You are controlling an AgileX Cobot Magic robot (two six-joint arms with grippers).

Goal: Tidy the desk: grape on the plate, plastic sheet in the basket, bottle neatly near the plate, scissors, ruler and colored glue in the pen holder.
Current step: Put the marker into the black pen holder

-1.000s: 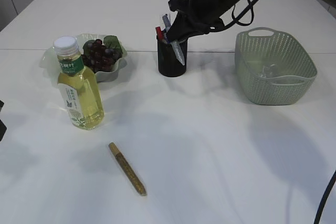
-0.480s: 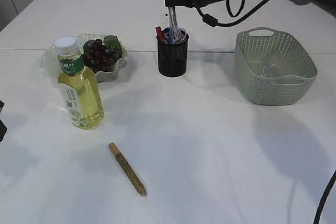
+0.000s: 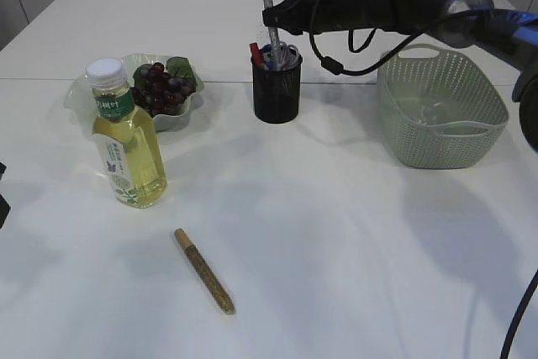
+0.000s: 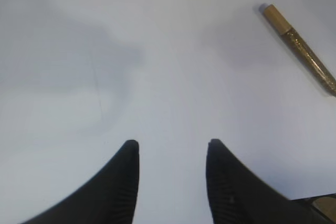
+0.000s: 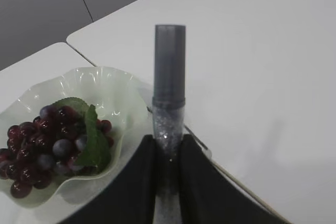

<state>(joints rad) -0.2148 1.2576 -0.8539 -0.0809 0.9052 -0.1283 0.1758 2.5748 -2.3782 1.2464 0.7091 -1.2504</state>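
The right arm reaches across the far side of the desk (image 3: 336, 233) and its gripper (image 3: 271, 19) hangs over the black pen holder (image 3: 276, 90), fingers (image 5: 197, 182) pinched tight on a silver glitter glue tube (image 3: 269, 14). The tube stands upright with its grey cap on top, its lower end down among the things already standing in the holder; from here I cannot tell if it touches the bottom. A straight red thing shows at the holder's left rim, likely a pen or tube cap.

On the left, the grapes (image 3: 160, 86) sit with their green leaf in the pale wavy plate (image 3: 84, 88). The bottle (image 3: 126, 136) of yellow-green drink stands upright just near of the plate, white cap on. Nearer still, a gold glitter glue tube (image 3: 203, 270) lies flat on the bare desk, its tan cap pointing far-left, well apart from the holder.

To the right, the green basket (image 3: 441, 111) holds a clear crumpled plastic sheet (image 3: 433, 113) on its floor.

The left gripper (image 4: 170, 148) hovers low over empty desk at the near left, fingers (image 4: 123, 182) moderately apart with nothing between them; the gold tube shows off to their far right.
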